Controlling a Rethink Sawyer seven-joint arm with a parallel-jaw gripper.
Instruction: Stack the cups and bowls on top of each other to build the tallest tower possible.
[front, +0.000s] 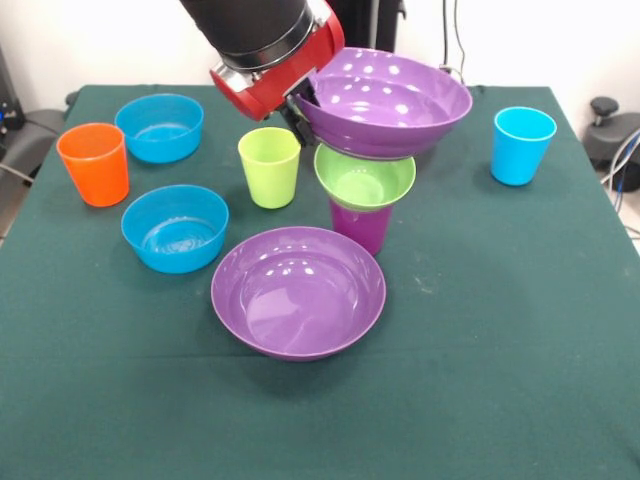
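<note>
Pinching the left rim of a wide purple bowl (390, 100), the claw (303, 112) holds it over the tower (363, 205): green bowl (365, 178) on purple cup (361, 226); the other cups and bowls stand unstacked on the surface (500, 380).

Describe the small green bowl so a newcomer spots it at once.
Start at the red and black arm at the top, holding a wide purple bowl. Directly beneath sits the small green bowl, perched on an upright purple cup. Unlike the lime green cup beside it, it is raised off the table.
</note>
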